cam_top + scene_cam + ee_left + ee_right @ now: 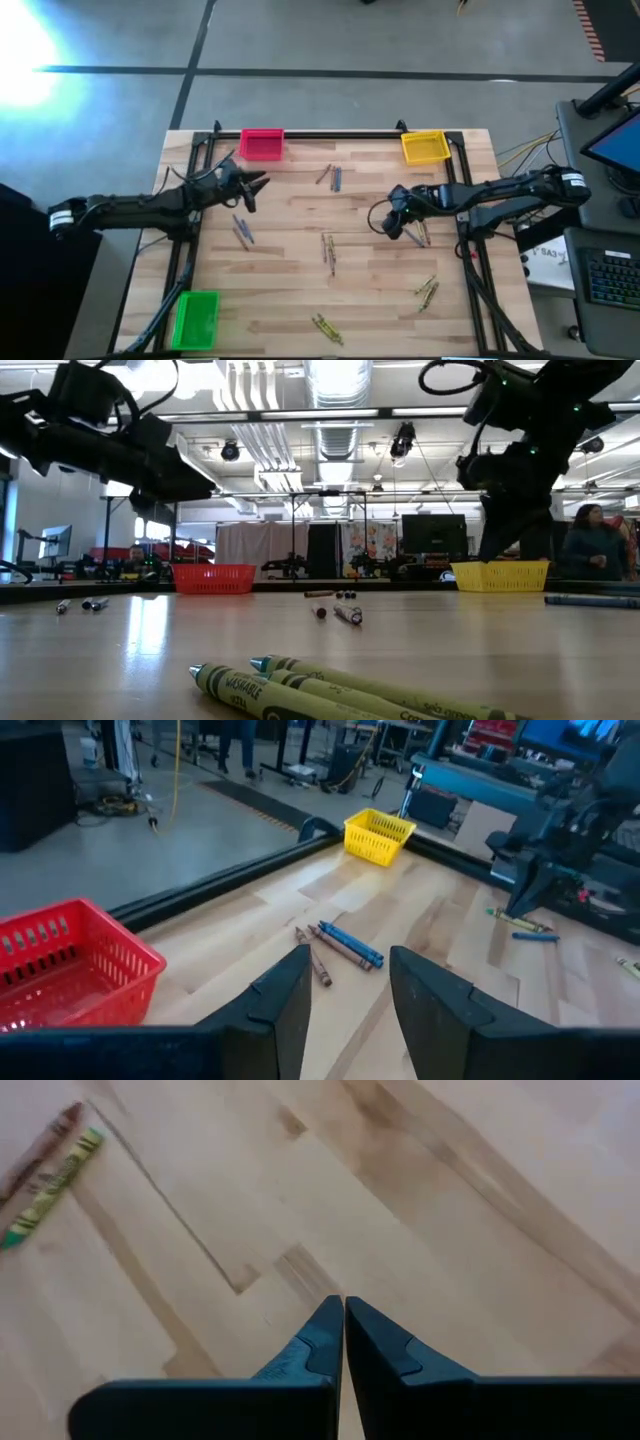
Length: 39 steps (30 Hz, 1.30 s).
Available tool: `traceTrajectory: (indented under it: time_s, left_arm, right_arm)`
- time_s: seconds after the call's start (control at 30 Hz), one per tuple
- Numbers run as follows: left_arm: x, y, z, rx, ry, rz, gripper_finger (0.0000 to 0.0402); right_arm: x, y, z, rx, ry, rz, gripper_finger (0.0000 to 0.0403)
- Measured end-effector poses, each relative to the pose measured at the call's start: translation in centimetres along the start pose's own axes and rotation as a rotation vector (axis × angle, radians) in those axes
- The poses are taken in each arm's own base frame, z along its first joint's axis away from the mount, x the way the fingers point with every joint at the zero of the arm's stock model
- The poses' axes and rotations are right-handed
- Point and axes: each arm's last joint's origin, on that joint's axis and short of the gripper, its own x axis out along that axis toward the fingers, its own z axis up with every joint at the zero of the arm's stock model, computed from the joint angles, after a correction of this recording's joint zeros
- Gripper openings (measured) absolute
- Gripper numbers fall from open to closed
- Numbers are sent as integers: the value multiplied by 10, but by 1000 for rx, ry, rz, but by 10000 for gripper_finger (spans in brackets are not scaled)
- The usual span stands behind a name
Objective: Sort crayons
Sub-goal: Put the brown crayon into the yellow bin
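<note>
the left gripper [255, 186], fingers parted and empty, is hovering between pickups beside the pink bin [262, 144], needing to drop toward the crayons [338, 946], while the right gripper [395, 222] is hanging pinched shut over bare table [300, 290].

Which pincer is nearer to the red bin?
Left. The left pincer hovers just in front of the red bin; the right pincer is far across the table, below the yellow bin.
</note>
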Motion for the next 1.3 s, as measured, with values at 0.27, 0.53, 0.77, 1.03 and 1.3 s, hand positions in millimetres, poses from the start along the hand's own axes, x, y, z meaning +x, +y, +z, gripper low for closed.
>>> traceTrajectory:
  time_s: [0.27, 0.53, 0.77, 1.03, 1.3]
  left_arm:
    - [-10, -5, 7, 11, -69, -58, 120]
    - [-27, -6, 19, 73, -173, -76, 120]
    - [-41, -3, 23, 96, -224, -64, 120]
    - [-56, 2, 22, 82, -234, -27, 120]
    - [-64, 6, 16, 77, -201, 26, 120]
  right_arm:
    - [10, -2, -6, -24, 62, -20, 9]
    - [-19, 3, -10, -8, 97, -36, 10]
    - [-44, -9, -14, 8, 79, -157, 54]
    - [-33, -11, -18, 38, 174, -205, 172]
    - [-28, -18, -26, 197, 244, -356, 190]
